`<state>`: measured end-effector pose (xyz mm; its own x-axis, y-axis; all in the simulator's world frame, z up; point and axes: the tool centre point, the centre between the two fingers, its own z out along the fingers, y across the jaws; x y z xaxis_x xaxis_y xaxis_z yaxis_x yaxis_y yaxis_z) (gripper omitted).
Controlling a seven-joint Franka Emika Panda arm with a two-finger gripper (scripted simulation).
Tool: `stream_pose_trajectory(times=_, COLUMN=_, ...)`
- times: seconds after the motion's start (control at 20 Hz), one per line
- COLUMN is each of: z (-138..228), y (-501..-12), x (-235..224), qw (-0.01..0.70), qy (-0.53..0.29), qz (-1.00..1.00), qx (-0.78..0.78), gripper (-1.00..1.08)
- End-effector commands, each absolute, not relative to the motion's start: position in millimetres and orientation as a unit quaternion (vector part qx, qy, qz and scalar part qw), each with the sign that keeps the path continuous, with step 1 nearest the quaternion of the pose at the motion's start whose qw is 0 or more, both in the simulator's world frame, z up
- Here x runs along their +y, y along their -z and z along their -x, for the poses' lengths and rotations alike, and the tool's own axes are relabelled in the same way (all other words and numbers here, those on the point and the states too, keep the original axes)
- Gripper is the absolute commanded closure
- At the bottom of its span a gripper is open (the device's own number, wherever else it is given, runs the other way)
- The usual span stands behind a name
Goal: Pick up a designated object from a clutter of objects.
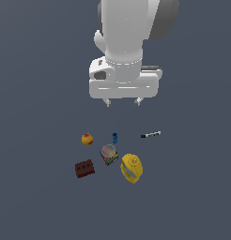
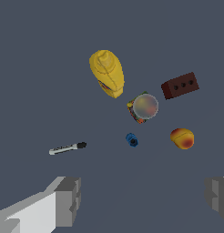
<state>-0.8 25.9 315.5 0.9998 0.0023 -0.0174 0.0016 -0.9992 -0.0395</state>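
The thin marker [image 1: 150, 135], black at one end with a whitish-grey barrel, lies flat on the grey floor at the exterior view's right of the clutter; it also shows in the wrist view [image 2: 67, 148]. My gripper [image 1: 122, 101] hangs high above the items, open and empty; in the wrist view its fingers [image 2: 68, 200] stand wide apart. The clutter holds a red-yellow ball [image 1: 87, 138], a tiny blue cylinder [image 1: 115, 137], a colourful-labelled can [image 1: 109, 154], a yellow bottle [image 1: 131, 168] and a dark red-brown brick with holes [image 1: 84, 168].
All items rest on a plain dark grey floor [image 1: 192, 197]. The marker lies apart from the other items; the blue cylinder [image 2: 131, 139] is its nearest neighbour.
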Motion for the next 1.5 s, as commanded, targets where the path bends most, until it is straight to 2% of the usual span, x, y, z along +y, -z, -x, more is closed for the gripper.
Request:
stream_pose_trajectory(times=0.0, z=0.8, y=-315.5, x=25.9, qw=0.02, qy=-0.009, qz=1.0, qx=-0.001, gripper=-0.92)
stream_pose_trajectory(times=0.7, z=0.5, y=-313.2, x=35.0, qw=0.009, qy=-0.016, qz=0.999, qx=-0.031, gripper=-0.92)
stream_pose_trajectory(times=1.45, z=-2.3, y=-279.4, x=62.6, qw=0.016, qy=-0.017, qz=0.998, qx=0.053, gripper=-0.92)
